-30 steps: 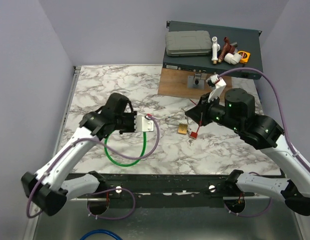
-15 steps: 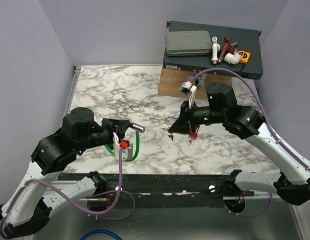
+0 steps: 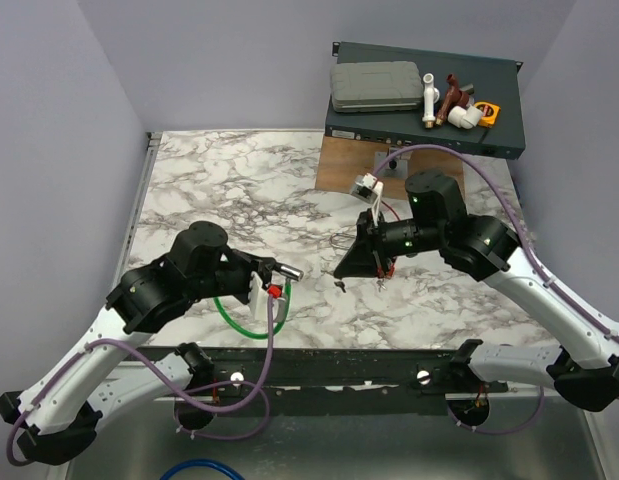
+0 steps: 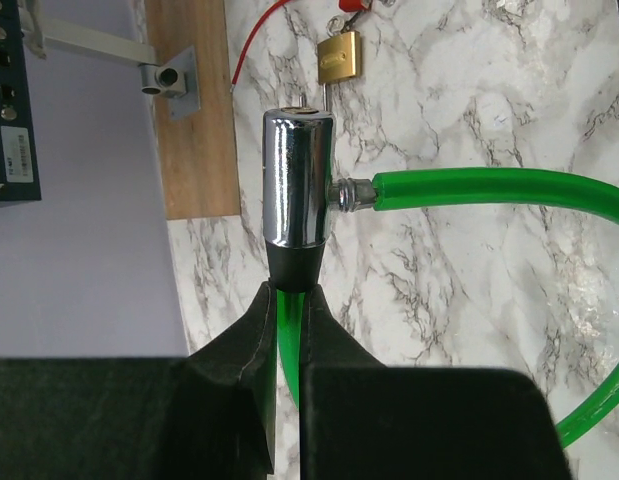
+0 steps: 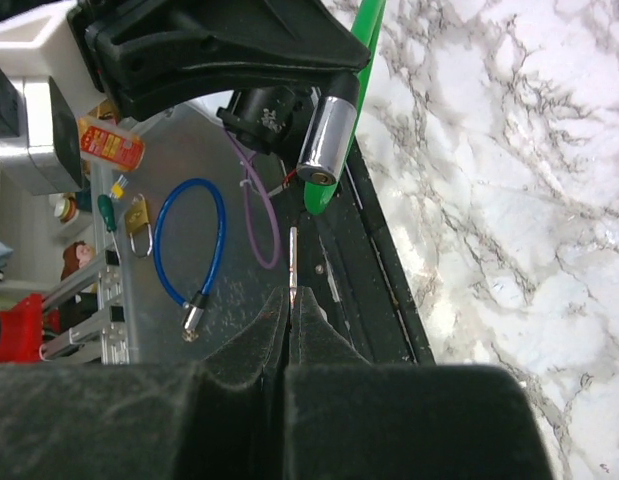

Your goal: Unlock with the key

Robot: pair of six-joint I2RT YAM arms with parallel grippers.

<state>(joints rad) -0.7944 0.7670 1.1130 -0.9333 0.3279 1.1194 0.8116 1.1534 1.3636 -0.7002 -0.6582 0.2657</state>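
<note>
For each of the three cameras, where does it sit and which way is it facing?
Top external: above and behind the bases, looking down at the marble table; left arm and right arm show.
Left wrist: looks along the left claw, shut on the chrome lock cylinder, toward the brass padlock.
Right wrist: looks along the right claw, pinching the key, toward the table's near edge.
Shared: both wrist views show that cylinder.
</note>
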